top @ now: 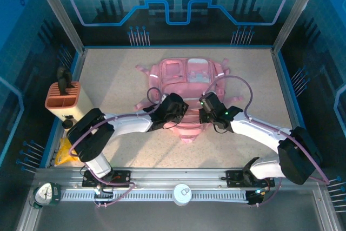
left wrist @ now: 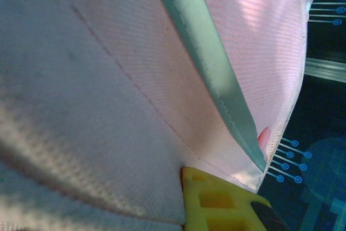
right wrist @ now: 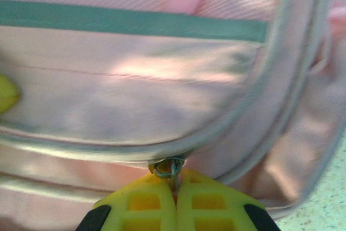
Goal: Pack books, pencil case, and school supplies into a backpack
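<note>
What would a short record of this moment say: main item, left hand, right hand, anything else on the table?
main item: pink backpack, lying mid-table
left hand: shut, apparently pinching the backpack's fabric at its near end
right hand: shut on a zip pull of the backpack
other: orange holder at the table's left edge

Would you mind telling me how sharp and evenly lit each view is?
Top view: sharp, evenly lit, backpack clear. Left wrist: its weave crisp in the bright upper part, shaded and soft lower left. Right wrist: mostly sharp, pale glare patch mid-frame, zip pull at the right fingers clear.
</note>
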Controlling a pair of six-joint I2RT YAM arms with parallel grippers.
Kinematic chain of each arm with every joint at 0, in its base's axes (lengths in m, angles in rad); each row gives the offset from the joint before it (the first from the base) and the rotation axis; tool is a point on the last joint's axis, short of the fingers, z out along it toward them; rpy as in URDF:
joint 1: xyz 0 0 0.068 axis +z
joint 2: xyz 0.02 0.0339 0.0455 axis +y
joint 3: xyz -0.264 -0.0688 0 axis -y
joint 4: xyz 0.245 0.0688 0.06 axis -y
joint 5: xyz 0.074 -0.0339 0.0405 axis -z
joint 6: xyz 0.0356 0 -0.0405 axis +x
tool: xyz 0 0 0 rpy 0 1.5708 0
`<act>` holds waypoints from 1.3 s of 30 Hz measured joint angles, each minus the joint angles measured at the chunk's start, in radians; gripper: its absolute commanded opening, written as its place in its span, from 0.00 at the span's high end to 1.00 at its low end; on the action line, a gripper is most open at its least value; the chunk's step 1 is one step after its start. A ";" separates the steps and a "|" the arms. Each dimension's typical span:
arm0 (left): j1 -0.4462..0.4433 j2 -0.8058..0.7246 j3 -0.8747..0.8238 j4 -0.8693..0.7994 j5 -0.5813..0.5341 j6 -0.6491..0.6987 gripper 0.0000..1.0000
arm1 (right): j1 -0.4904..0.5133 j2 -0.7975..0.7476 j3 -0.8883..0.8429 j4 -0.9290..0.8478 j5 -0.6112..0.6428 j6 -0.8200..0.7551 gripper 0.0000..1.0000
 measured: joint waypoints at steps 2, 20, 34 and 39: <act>0.031 -0.031 -0.008 -0.029 0.030 0.056 1.00 | -0.018 -0.006 0.003 0.005 0.002 -0.011 1.00; 0.264 -0.132 0.033 -0.234 0.334 0.570 1.00 | -0.106 0.045 0.066 0.098 -0.161 -0.153 1.00; 0.311 -0.238 0.016 -0.369 0.303 0.740 0.23 | -0.242 -0.164 0.084 0.032 -0.232 -0.159 0.32; 0.322 -0.452 -0.013 -0.492 0.142 0.844 0.01 | -0.377 -0.239 0.092 -0.024 -0.234 -0.145 0.00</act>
